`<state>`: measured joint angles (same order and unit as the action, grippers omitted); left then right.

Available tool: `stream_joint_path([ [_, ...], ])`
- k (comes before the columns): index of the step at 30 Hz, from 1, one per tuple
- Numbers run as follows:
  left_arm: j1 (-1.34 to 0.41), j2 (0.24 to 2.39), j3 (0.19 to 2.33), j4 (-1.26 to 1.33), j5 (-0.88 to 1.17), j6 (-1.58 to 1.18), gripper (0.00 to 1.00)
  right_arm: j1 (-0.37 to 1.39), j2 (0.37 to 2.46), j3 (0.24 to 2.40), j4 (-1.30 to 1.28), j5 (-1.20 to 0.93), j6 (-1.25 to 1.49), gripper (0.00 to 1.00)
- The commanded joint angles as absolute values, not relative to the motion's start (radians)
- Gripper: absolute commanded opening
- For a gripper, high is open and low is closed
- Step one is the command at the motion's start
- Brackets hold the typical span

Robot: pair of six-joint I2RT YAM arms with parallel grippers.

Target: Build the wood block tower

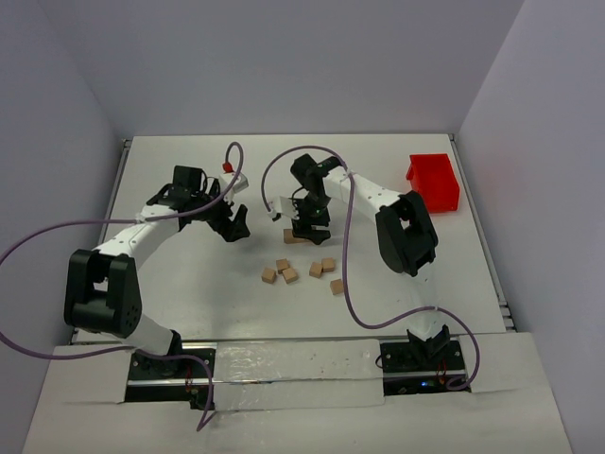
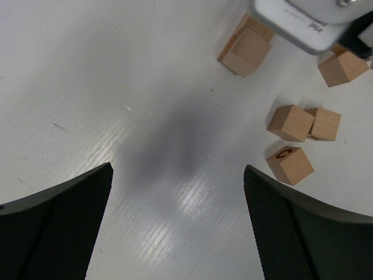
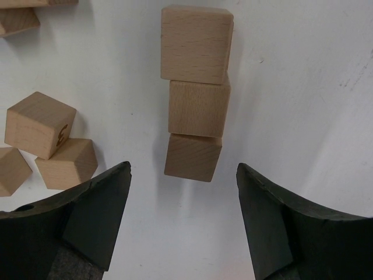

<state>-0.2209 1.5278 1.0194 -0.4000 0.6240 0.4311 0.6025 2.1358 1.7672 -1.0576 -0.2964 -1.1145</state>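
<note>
Between parted jaws of right gripper (image 3: 183, 175), three light-tan wooden cubes (image 3: 198, 108) are being straddled, untouched; left gripper (image 2: 178, 169) is being held wide.

We find the right gripper (image 1: 304, 227) directly over three wood blocks touching in a line. Its spread fingers (image 3: 99, 216) stand clear of the line on both sides, with a bare gap on each. Loose blocks (image 3: 41, 125) crowd the left of that view, near one finger. Between the left gripper's (image 2: 178, 169) wide-set jaws we see only bare table (image 2: 116, 87). More loose blocks lie ahead to its right, some partly under the right arm's housing (image 2: 297, 23). The red bin (image 1: 435, 182) sits well apart at the far right.
</note>
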Motion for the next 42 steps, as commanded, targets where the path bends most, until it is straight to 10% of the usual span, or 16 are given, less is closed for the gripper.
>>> stream_joint_path([
  [1,-0.235,1.485,0.993,-0.293,0.536,0.374,0.99,0.603,2.046,1.792,-1.078,-0.355,-1.082,0.8],
  [19,-0.467,1.571,0.951,-0.118,0.066,0.108,0.99,0.368,1.651,1.263,-0.66,-0.392,-0.464,0.86],
  [42,-0.517,1.74,1.039,-0.124,0.101,0.008,0.99,0.357,1.843,1.278,-0.514,-0.282,-0.116,0.88],
])
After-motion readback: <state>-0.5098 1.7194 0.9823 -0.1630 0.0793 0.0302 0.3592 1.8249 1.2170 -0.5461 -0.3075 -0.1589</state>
